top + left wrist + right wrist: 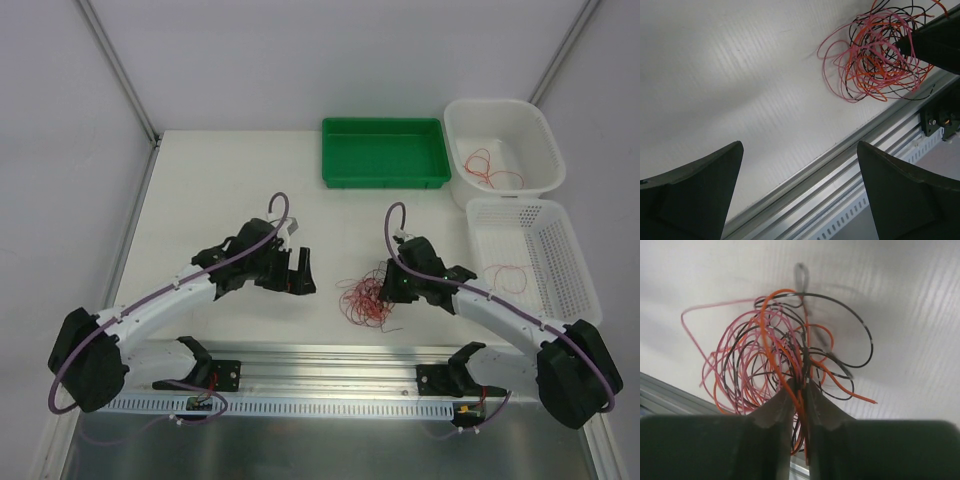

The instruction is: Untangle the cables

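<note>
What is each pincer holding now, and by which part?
The right pincer grips the cable tangle by strands at its edge; the left pincer holds nothing.

cables (775, 365): pink, orange, black | tray (385, 180): green | basket (520, 204): white

Right tool (799, 396) pinched on tangled pink, orange, black cables (775, 355), white table (900, 300)

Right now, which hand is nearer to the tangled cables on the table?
Right. The right hand is shut on strands of the tangled cables; the left hand is open, off to their left, not touching.
</note>
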Motion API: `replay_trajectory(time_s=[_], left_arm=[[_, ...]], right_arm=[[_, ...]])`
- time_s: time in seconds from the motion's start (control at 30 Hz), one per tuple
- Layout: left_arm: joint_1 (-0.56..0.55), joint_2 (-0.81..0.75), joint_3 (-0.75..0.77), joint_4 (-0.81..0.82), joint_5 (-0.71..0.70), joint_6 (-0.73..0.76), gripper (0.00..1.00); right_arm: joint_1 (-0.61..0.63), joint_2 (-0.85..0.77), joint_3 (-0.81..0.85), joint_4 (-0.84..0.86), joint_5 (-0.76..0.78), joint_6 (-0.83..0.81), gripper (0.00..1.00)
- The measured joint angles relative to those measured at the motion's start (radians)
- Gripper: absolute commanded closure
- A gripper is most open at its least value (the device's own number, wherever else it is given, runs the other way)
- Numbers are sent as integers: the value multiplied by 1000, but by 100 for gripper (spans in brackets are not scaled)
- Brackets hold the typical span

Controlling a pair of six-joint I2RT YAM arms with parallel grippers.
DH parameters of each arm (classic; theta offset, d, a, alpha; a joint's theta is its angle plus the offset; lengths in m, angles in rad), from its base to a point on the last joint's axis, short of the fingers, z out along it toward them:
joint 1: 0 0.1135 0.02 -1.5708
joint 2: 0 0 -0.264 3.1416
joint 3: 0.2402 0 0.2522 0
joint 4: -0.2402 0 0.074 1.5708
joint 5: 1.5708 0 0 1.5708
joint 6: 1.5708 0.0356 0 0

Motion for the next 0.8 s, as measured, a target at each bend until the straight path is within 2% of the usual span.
replay_trajectory(time_s=[0.03, 0.17, 0.3, 0.57, 0.7, 0.8], left_arm=[[-29, 22, -4, 36, -6, -24, 1], [-113, 128, 2, 145, -31, -86, 4], [-160, 257, 60, 192, -50, -85, 7], [-226, 381, 146, 256, -21, 112, 9], [-230, 399, 146, 267, 12, 221, 16], [-230, 418, 146, 275, 63, 263, 32]], right_arm=[[10, 0, -2, 10, -1, 0, 99], [30, -9, -17, 50, -13, -23, 99], [37, -35, -25, 58, -38, -60, 99], [43, -49, -26, 68, -113, -113, 99], [43, -52, -26, 68, -154, -121, 99], [44, -74, -27, 67, -174, -122, 99]])
